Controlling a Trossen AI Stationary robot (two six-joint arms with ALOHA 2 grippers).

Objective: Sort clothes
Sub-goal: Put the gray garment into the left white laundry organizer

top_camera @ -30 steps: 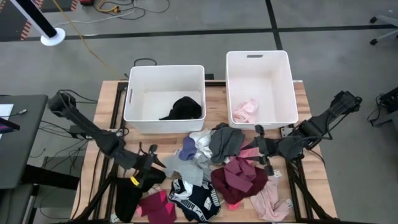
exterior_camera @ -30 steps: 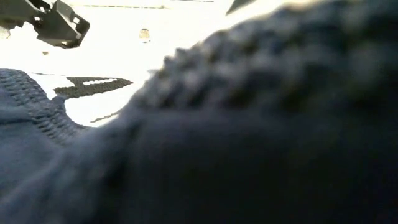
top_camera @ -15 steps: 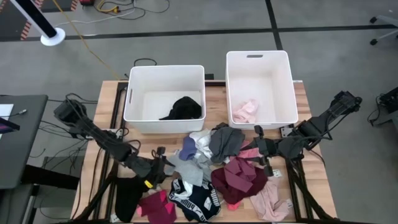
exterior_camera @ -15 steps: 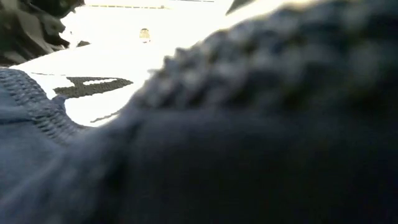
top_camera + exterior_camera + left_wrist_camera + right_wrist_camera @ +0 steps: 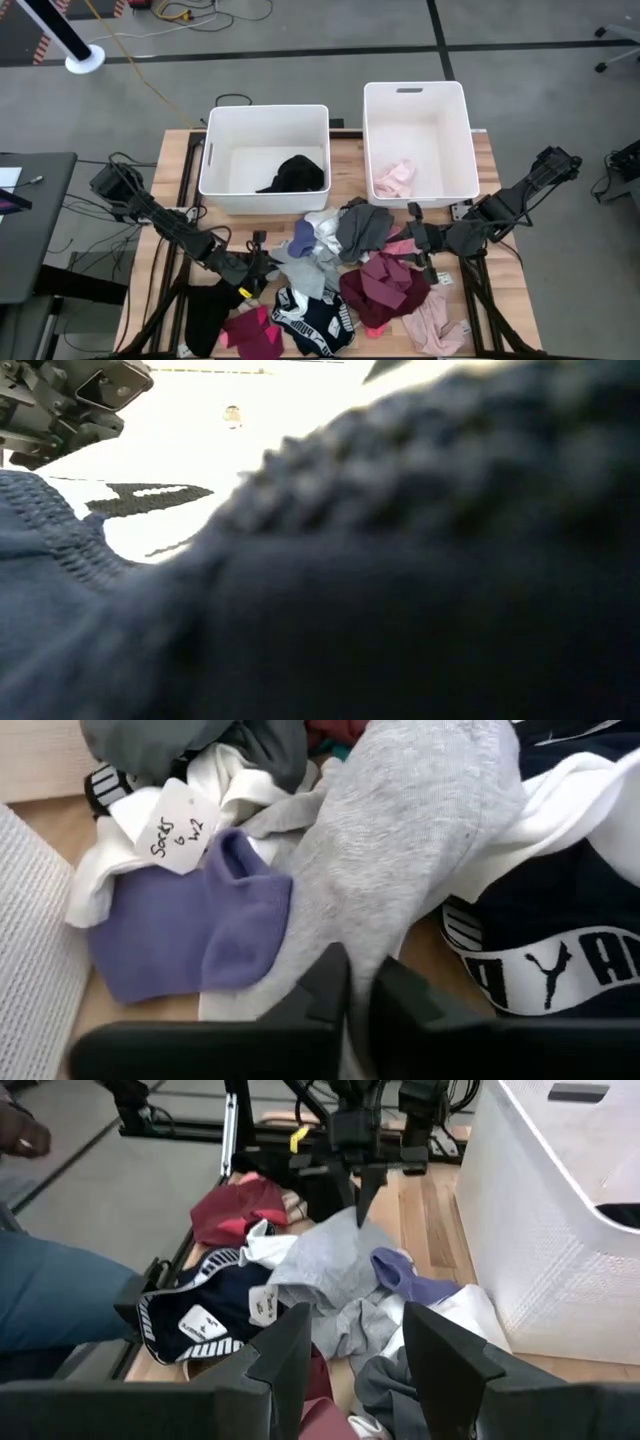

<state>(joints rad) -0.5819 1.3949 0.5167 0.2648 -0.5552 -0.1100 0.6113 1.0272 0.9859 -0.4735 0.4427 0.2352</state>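
i see two white plastic bins (image 5: pixel 264 150), one with a black cloth (image 5: pixel 295 173) and one with a pink cloth (image 5: pixel 394 179), and a soft pile of clothes (image 5: pixel 340 265) on the wooden table (image 5: pixel 160 180) just in front of them. my left gripper (image 5: pixel 360 1005) is pinching the edge of one fuzzy grey sock (image 5: pixel 400 830), beside one purple sock (image 5: pixel 190 935), a paper tag (image 5: pixel 183 825) that reads "socks", and navy shorts (image 5: pixel 545 955) marked puma. my right gripper (image 5: pixel 355 1345) hangs spread apart over the pile, holding nothing.

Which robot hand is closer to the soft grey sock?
Left. The left gripper is shut on the grey sock. The right gripper hangs open across the clothes pile.
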